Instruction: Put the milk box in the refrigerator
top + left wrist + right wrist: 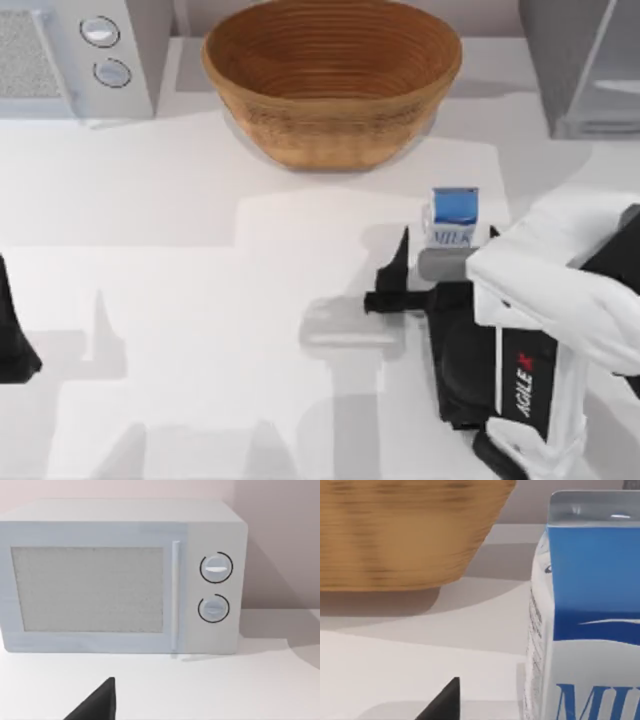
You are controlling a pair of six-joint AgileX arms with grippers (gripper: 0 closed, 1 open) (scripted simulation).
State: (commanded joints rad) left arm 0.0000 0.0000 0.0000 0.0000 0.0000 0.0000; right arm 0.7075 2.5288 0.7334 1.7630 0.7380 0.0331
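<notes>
1. Nearest to the top camera is my right arm; its right gripper point(440, 250) stands just in front of the milk box point(455, 218), with fingers apart and not clamped on anything.
2. One dark fingertip point(445, 702) shows beside the carton in the right wrist view.
3. The milk box stands upright on the white bench point(200, 250), right of centre, near the woven bowl point(332, 80).
4. The refrigerator point(585, 65) is at the far right corner, well apart from the carton.
5. The left gripper point(12, 340) is parked at the left edge, facing the microwave point(120, 575); if it is open I cannot tell.
</notes>
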